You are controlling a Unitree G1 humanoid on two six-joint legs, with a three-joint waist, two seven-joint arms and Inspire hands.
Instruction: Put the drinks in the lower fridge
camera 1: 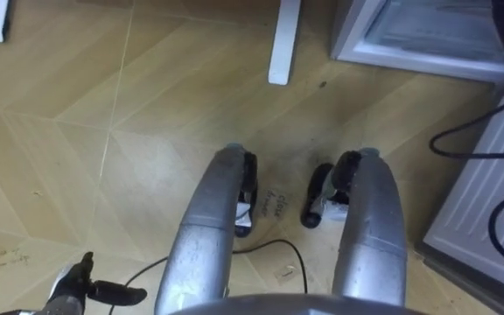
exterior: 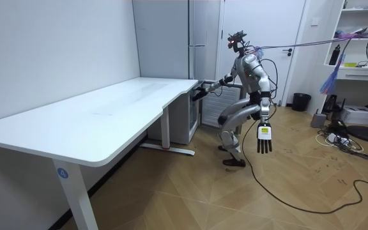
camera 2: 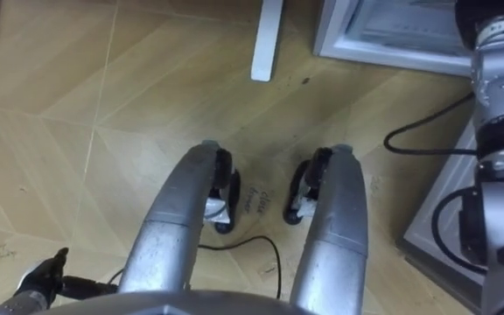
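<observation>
Pale wooden floor (camera 1: 77, 114) is looked down on in the eye views, with the lower fridge (camera 1: 427, 35) at the upper right, beyond the far end of the white table (exterior: 107, 115). The left hand (exterior: 264, 135) is hung at the robot's side with fingers straight, and nothing is held in it. The right hand (exterior: 203, 89) is reached out near the table's far corner; whether it is closed on anything cannot be told. Where the drinks are cannot be made out. They are judged rigid, smooth, fairly heavy when full and apt to slip, so a wrap round the middle is advised. The fridge's inside is cut off, and a white ribbed panel (camera 1: 488, 192) beside it is hard to identify.
</observation>
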